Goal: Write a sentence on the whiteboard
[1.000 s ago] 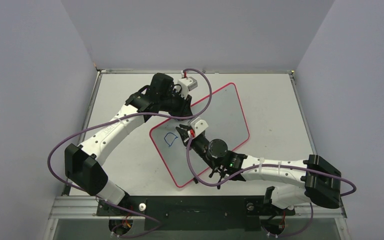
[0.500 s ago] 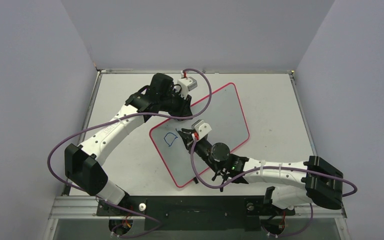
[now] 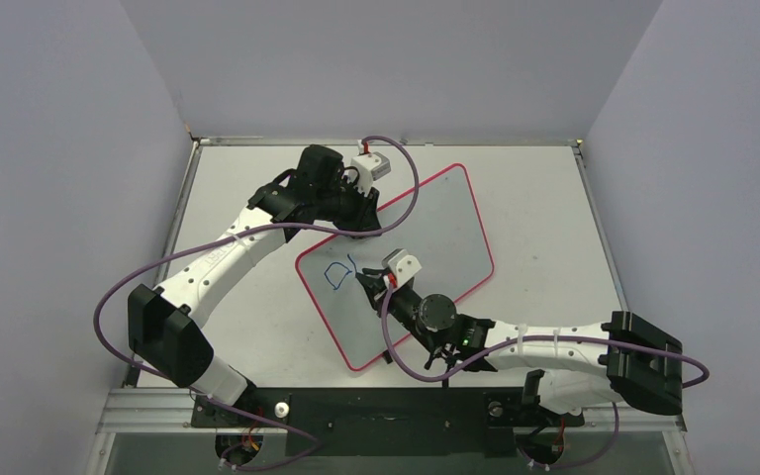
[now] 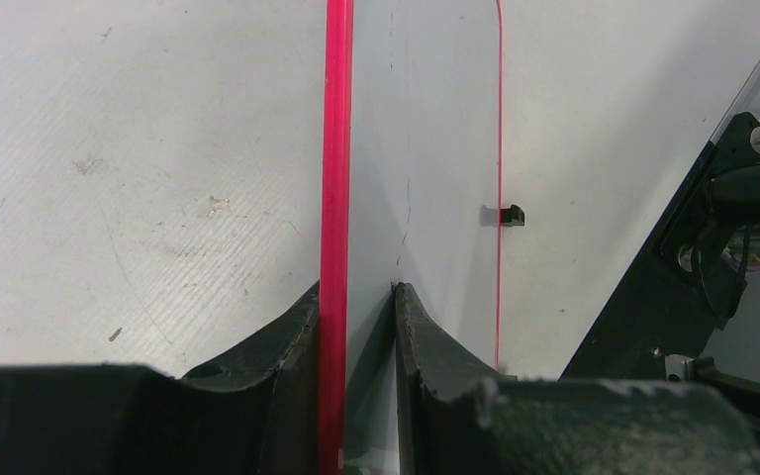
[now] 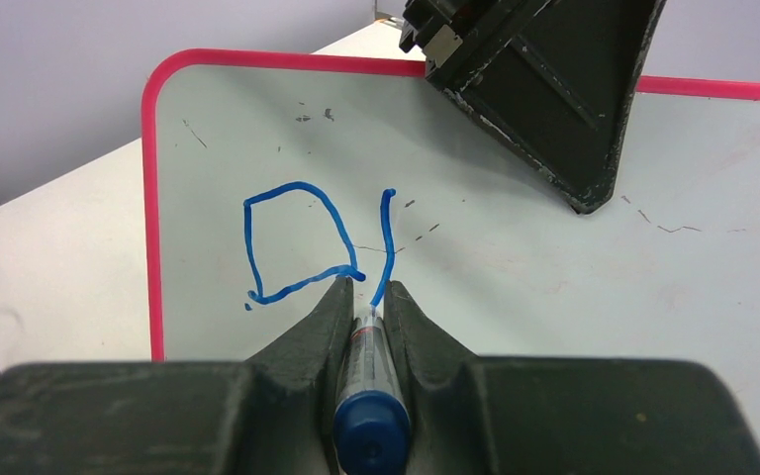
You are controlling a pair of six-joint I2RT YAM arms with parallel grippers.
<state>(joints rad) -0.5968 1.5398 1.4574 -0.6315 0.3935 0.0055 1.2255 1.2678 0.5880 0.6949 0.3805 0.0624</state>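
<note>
Top external: the whiteboard lies askew on the worktop with both arms reaching over it. The blue writing sits near its left corner, too small to read.
Left wrist: the left gripper pinches the board's edge, jaws either side of the red rim. A black clip on the opposite edge shows here too.
Right wrist: the right gripper is clamped on a blue-capped marker, its tip pointing at the board. The writing reads as a boxy "D" with one curved upright stroke just beside it.
</note>
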